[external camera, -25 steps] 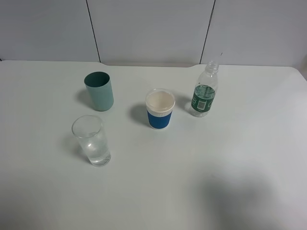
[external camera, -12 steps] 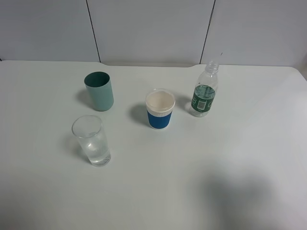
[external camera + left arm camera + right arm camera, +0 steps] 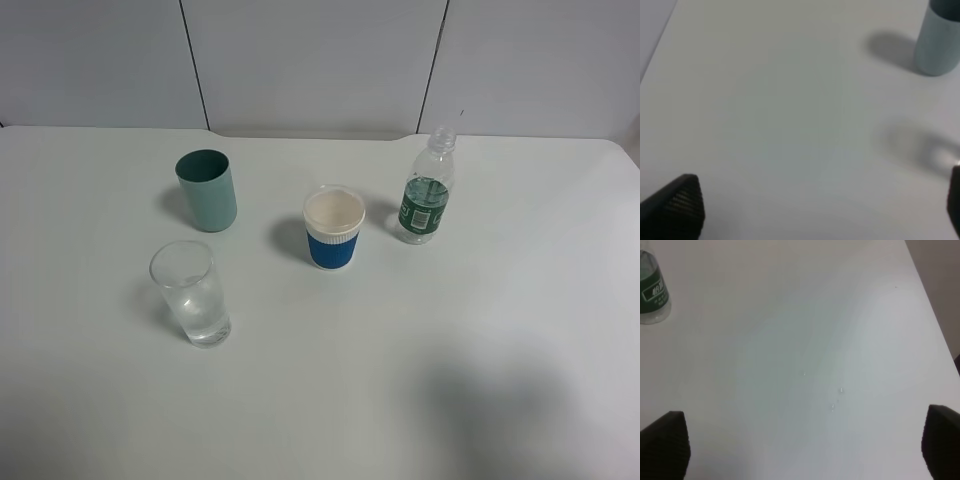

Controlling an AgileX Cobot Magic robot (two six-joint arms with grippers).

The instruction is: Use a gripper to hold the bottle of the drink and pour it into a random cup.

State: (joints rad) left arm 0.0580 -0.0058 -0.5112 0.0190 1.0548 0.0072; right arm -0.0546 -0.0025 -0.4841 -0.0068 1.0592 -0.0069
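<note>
The bottle of the drink [image 3: 425, 200] stands upright and uncapped at the back right of the white table, clear with a green label. The cup [image 3: 192, 293], a tall clear glass tumbler holding some liquid, stands at the front left. Neither gripper shows in the exterior high view. In the right wrist view my right gripper [image 3: 802, 447] is open over bare table, and the bottle [image 3: 651, 287] is well away from its fingertips. My left gripper [image 3: 815, 205] is open too, with nothing between its black fingertips [image 3: 675, 207]; the cup [image 3: 940, 155] is only a faint blur there.
A teal opaque cup [image 3: 207, 190] stands behind the glass tumbler and also shows in the left wrist view [image 3: 937, 40]. A white paper cup with a blue band [image 3: 334, 227] sits mid-table. A few water drops [image 3: 837, 397] lie near the table's right edge [image 3: 935, 320].
</note>
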